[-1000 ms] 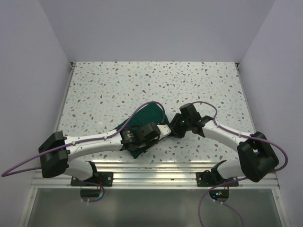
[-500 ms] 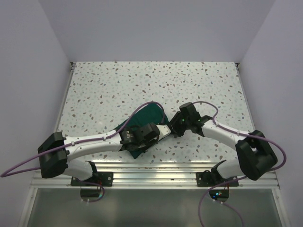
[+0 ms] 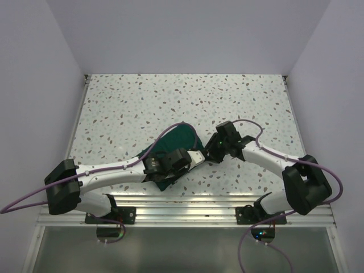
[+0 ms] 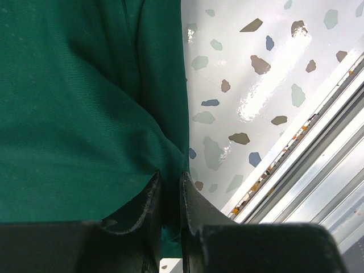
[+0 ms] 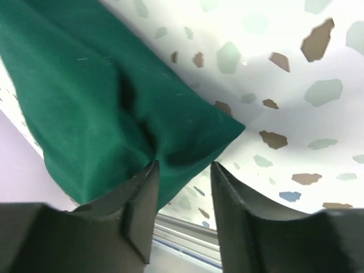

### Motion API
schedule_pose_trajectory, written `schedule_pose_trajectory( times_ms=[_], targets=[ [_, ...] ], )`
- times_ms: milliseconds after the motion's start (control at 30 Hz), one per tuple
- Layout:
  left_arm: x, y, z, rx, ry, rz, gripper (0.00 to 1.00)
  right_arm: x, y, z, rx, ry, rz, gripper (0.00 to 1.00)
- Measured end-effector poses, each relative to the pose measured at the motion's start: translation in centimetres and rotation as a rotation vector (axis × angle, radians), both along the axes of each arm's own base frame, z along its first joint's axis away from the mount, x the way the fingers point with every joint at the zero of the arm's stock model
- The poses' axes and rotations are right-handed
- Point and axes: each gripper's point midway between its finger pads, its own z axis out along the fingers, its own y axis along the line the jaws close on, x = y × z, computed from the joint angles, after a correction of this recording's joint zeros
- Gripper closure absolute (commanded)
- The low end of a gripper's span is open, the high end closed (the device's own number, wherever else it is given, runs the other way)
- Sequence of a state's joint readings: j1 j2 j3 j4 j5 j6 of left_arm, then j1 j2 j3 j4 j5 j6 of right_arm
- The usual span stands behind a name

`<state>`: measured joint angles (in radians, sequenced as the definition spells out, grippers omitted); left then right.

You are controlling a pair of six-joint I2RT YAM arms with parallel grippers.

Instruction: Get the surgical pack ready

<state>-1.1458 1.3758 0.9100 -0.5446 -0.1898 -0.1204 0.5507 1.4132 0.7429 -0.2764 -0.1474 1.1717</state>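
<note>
1. Left gripper (image 4: pixel 169 185): jaws nearly closed, pinching an edge of the dark green cloth (image 4: pixel 79 114). The left wrist view shows fabric passing between the fingertips.
2. Dark green cloth (image 3: pixel 173 141): lies bunched on the speckled surface (image 3: pixel 170 96), near its front edge at the middle. It is partly hidden under the left arm. No other pack items are visible.
3. Right gripper (image 5: pixel 183 168): jaws a narrow gap apart, holding nothing, just above the cloth near its corner.
</note>
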Motion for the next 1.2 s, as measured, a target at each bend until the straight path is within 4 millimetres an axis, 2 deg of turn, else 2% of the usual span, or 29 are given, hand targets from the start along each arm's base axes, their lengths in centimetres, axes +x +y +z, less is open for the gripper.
schedule_pose_trajectory(
  times_ms=[67,233,333,567,667,1000,1100,1133,1200],
  targets=[
    [0.0,0.0,0.0,-0.002,0.0,0.0,1.0,0.3,-0.1,1.0,-0.027,-0.012,0.039,0.5],
    [0.0,0.0,-0.1,-0.002,0.0,0.0,1.0,2.4,0.5,5.6,-0.029,-0.12,0.104,0.5],
    [0.0,0.0,-0.1,-0.002,0.0,0.0,1.0,2.8,0.6,6.3,-0.031,-0.144,0.121,0.52],
    [0.0,0.0,-0.1,-0.002,0.0,0.0,1.0,2.7,0.8,3.1,-0.065,-0.056,0.153,0.62],
    [0.0,0.0,-0.1,-0.002,0.0,0.0,1.0,2.6,0.8,2.5,-0.071,-0.047,0.16,0.69],
    [0.0,0.0,-0.1,-0.002,0.0,0.0,1.0,2.9,1.3,0.9,-0.068,-0.032,0.188,0.73],
    [0.0,0.0,-0.1,-0.002,0.001,0.0,1.0,3.0,1.4,0.7,-0.064,-0.03,0.193,0.86],
    [0.0,0.0,-0.1,-0.002,0.001,0.0,1.0,3.0,1.4,0.6,-0.065,-0.029,0.195,0.94],
    [0.0,0.0,-0.1,-0.002,0.002,0.0,1.0,2.9,1.3,0.5,-0.069,-0.028,0.199,0.98]
  ],
)
